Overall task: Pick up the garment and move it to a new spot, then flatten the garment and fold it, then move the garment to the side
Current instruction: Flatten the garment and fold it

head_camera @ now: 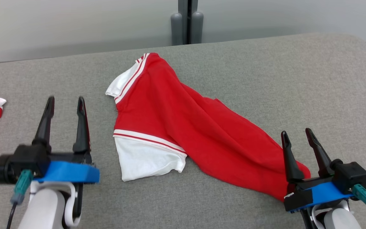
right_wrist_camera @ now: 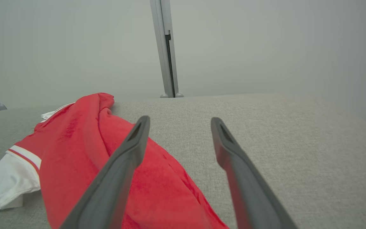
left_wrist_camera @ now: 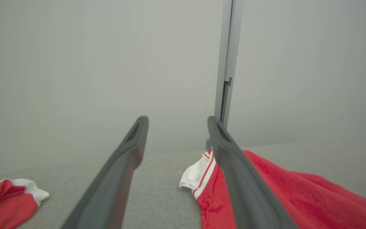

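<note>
Shows the red-and-white garment [head_camera: 183, 127] lying rumpled diagonally across the middle of the grey cushioned surface [head_camera: 265, 79], left gripper [head_camera: 66, 99] spread wide and empty over that surface's near-left part, right gripper [head_camera: 295, 131] likewise agape near-right.

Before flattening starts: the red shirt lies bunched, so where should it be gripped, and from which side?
Likely at both ends of the red shirt, which lies as a long diagonal band: left gripper from the left onto the nearer white sleeve, right gripper from the right onto the narrow end.
</note>
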Tool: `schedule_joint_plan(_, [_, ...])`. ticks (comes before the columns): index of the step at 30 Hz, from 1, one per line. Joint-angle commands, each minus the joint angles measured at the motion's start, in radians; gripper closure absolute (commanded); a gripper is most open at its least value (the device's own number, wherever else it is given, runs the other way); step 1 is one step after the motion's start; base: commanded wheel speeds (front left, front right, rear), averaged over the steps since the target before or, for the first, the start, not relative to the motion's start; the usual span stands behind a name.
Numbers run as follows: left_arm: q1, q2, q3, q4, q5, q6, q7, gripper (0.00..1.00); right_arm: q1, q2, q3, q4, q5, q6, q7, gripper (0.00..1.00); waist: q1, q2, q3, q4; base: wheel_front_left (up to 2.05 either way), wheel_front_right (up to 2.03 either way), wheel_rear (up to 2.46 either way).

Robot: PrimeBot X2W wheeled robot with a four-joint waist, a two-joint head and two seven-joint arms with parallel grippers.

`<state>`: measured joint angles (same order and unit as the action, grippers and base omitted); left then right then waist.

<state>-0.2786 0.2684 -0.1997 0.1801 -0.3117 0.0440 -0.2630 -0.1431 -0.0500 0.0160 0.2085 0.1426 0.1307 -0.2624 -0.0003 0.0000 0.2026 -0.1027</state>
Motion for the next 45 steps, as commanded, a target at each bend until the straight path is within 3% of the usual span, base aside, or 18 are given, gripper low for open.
schedule_joint_plan(1, [0.045,-0.013,0.02,-0.021,0.01,0.006,-0.002,0.0,0.013,-0.001,-0.004,-0.001,-0.006,0.0,-0.003,0.0,0.0003,0.0,-0.008,0.005,0.0,0.0,0.0])
schedule_joint_plan(11, [0.148,-0.064,0.065,-0.026,0.058,-0.031,-0.002,0.0,0.024,-0.001,-0.011,-0.017,-0.016,0.0,0.014,0.0,0.0003,0.0,-0.023,0.028,0.0,0.0,0.0])
schedule_joint_plan(16, [0.108,-0.074,0.013,0.041,0.058,-0.077,0.024,0.0,0.028,-0.001,-0.007,-0.02,-0.017,0.0,0.02,0.0,0.0003,0.0,-0.027,0.029,0.0,0.0,0.0])
schedule_joint_plan(27, [0.099,-0.09,-0.087,0.144,0.05,-0.123,0.16,0.0,0.027,-0.001,-0.004,-0.009,0.002,0.0,0.016,0.0,0.0003,0.0,-0.015,0.012,0.0,0.0,0.0])
schedule_joint_plan(45, [0.126,-0.108,-0.139,0.283,0.007,-0.134,0.243,0.0,0.01,-0.001,0.0,0.007,0.009,0.0,0.005,0.0,0.0003,0.0,0.003,0.001,0.0,0.0,0.0])
